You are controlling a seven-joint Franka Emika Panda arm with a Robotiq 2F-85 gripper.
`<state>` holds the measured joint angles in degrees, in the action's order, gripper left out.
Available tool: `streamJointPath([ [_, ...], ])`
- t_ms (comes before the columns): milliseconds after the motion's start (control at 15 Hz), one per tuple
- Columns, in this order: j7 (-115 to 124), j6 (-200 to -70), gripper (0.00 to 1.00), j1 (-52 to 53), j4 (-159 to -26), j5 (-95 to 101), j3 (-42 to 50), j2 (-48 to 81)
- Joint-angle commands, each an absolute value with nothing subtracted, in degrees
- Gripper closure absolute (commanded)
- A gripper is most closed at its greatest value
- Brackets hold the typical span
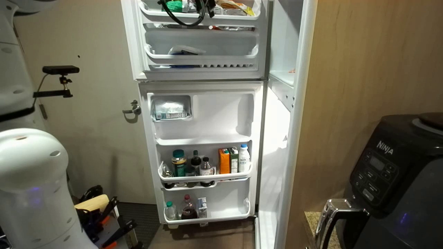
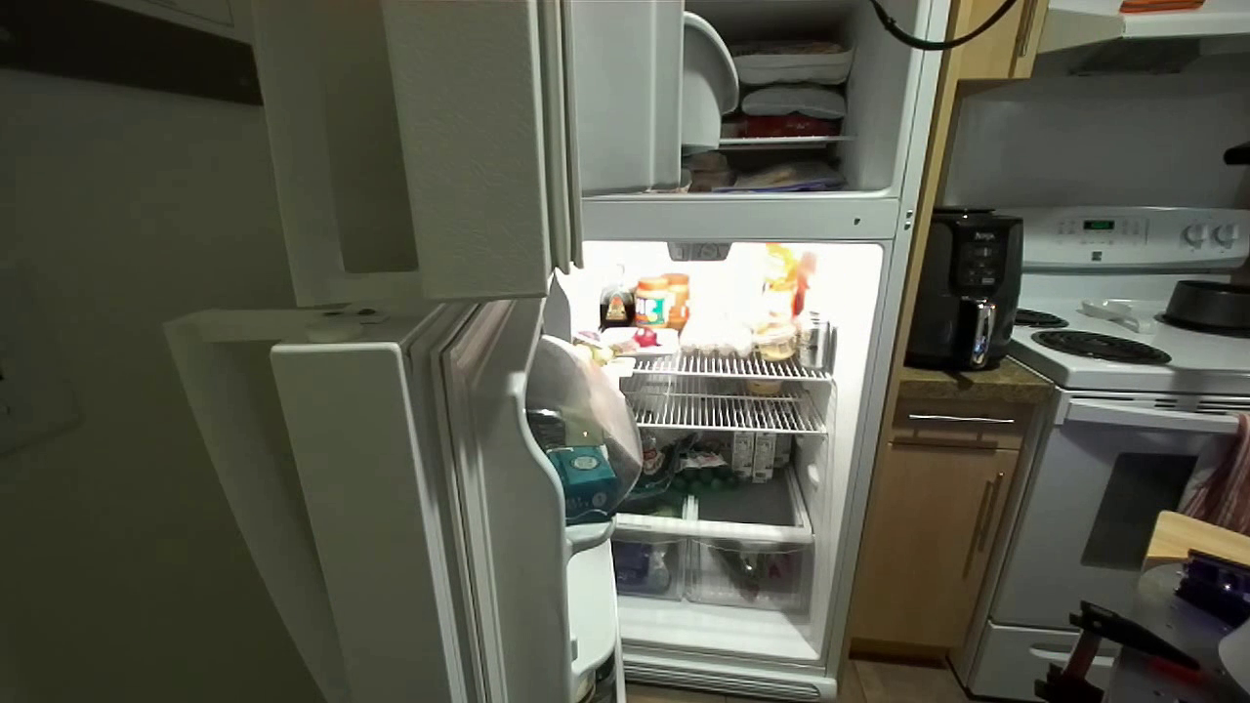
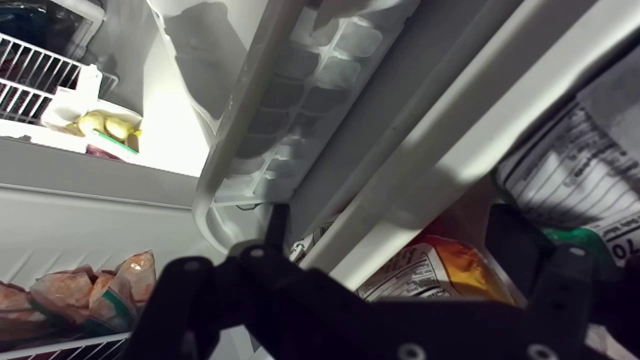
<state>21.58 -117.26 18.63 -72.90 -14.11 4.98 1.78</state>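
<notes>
Your claw stands spread at the bottom of the wrist view, with the bin rail and an orange bag showing between its fingers. A white bag sits at the right edge, by one fingertip; you cannot tell whether they touch. The ice tray slants through upper centre; pinkish bags lie lower left.
</notes>
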Motion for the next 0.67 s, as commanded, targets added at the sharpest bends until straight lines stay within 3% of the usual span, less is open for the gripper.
streamJointPath([
  [0,24.48,-116.52,0.0,18.49,-72.98,-13.15,5.34,2.04],
  [600,29.46,-118.25,0.0,18.92,-72.44,-12.17,5.81,3.78],
])
